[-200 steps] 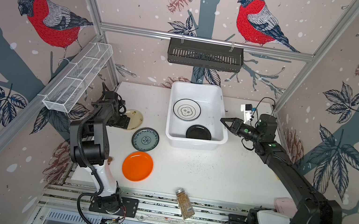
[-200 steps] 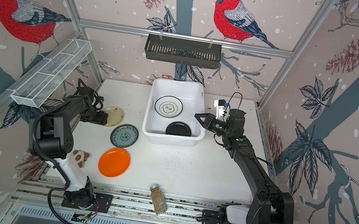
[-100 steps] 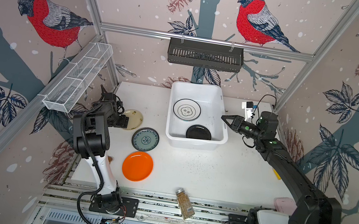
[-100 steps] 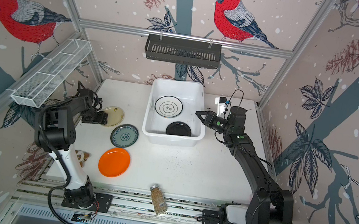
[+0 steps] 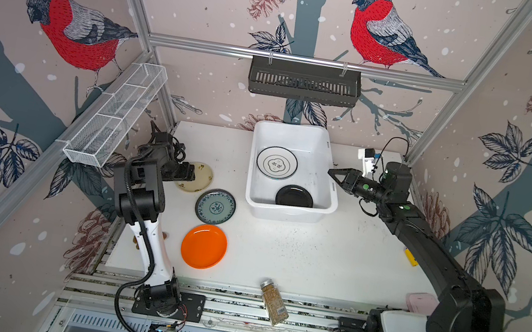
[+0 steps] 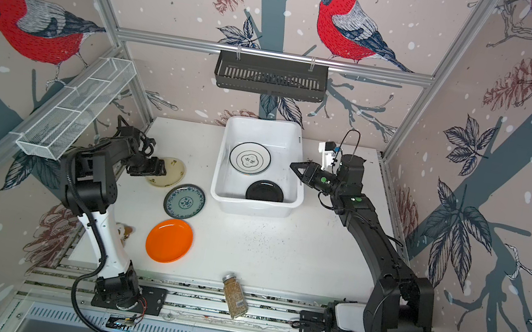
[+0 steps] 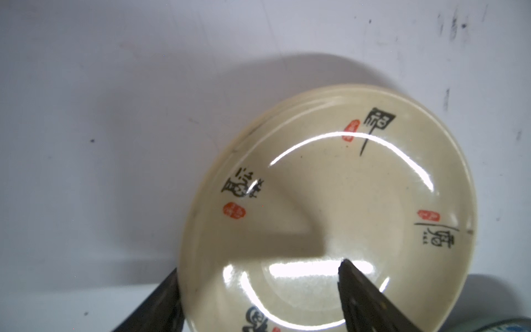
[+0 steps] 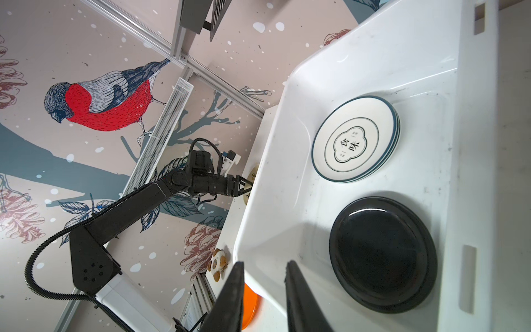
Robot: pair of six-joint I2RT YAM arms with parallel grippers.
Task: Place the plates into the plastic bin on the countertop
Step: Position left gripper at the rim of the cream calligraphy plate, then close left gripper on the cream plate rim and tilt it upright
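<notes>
- The left gripper stands spread wide and clamps nothing. One finger hangs over the well of the cream plate and its mate sits just outside the rim, so the plate's near edge lies between the jaws.
- In both top views that gripper covers the left edge of the cream plate, at centre-left of the frame. The plate is on the countertop, outside the bin.
- The right gripper has its fingers parted by a narrow gap with nothing in it, so it is empty.
- From above, its tip sits at the right-hand rim of the plastic bin, right of centre, pointing in toward the tub.
- Two plates lie in the bin, apart from each other. The white plate with black rim is in the upper half, and the black plate is lower, toward the right.
- The teal-patterned plate lies on the countertop just below and to the right of the cream one. It is near the bin's lower-left corner, with a gap between them.
- The orange plate lies further down the frame, clear of the teal one.
- A spice jar lies on its side at bottom centre, across the counter's front edge and the rails.
- A black slotted basket hangs from the rear rail at upper centre.
- A white wire mesh tray runs along the frame at upper left.
</notes>
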